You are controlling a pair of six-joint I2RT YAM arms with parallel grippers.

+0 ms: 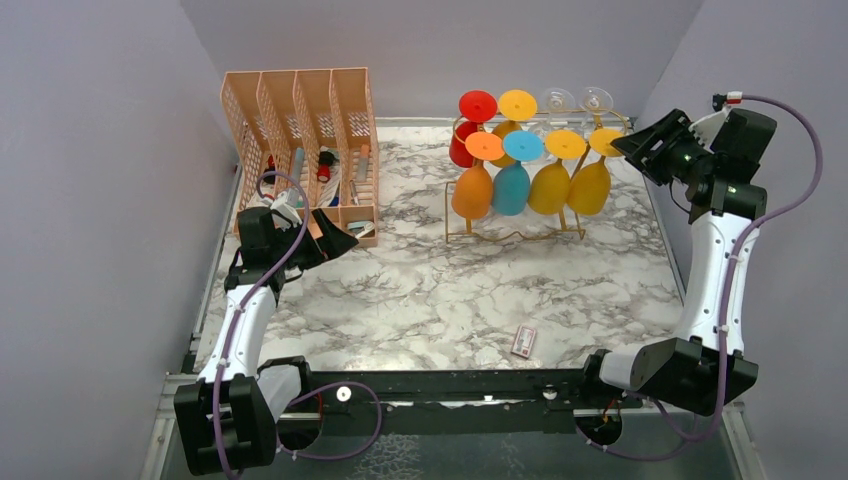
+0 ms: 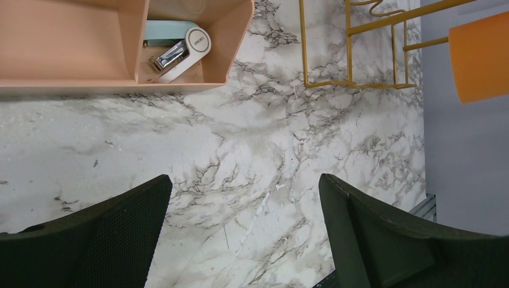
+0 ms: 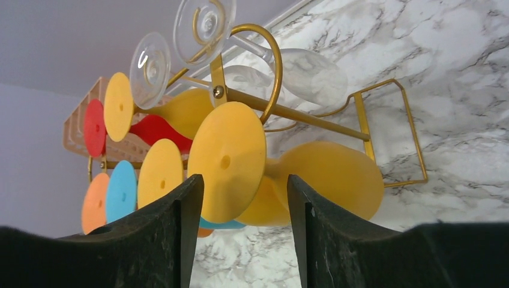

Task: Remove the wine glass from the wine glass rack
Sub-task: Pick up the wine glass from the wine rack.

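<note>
Yellow wine glass [image 3: 227, 161] looks like light, stiff, slippery plastic; the stem behind its foot, hung on the wine glass rack [image 3: 303, 115], suits gripping. Right gripper [image 3: 246, 180] fingers stand apart, framing that foot; left gripper [image 2: 245, 186] is spread wide

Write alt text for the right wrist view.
The right end effector frames the foot of a yellow wine glass hanging upside down on the gold wire rack. Other coloured and clear glasses hang beyond, above a marbled table.

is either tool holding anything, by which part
Nothing is held. The right tool brackets the round foot of the yellow wine glass without clamping it; the left tool hangs open.
</note>
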